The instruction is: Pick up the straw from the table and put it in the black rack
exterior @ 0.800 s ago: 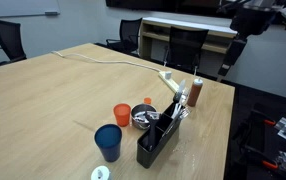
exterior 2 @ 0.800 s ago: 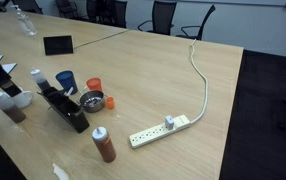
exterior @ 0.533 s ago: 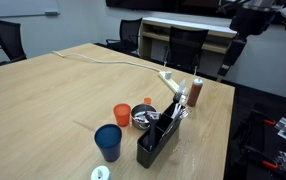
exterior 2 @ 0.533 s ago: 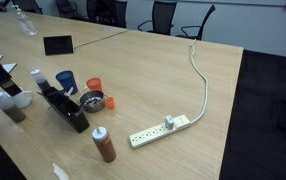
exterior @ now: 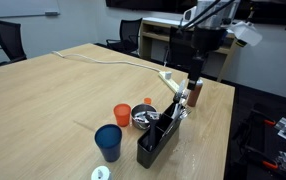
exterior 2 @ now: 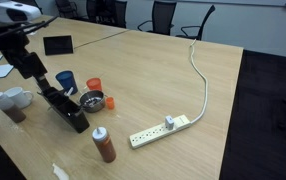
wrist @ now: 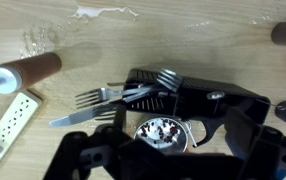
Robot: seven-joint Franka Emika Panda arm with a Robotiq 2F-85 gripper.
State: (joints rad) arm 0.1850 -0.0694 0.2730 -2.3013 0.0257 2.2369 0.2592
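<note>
Wrist view: gripper point(wrist: 168, 152) jaws look spread and empty, hanging over the rack point(wrist: 208, 100) and its forks point(wrist: 123, 95). Straw point(exterior: 81, 126), a faint line in an exterior view, lies on the counter point(exterior: 63, 85) near the blue cup point(exterior: 108, 140), well apart from the gripper. Risk: dropping here strikes the forks, and the thin, flat straw may slip the pinch. Straw is absent from the wrist view; fingertips blur into the rack.

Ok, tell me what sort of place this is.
Most likely an office meeting room: a long wooden conference table, black office chairs along its far side, and a white power strip lying on it with its cable trailing across the top.
</note>
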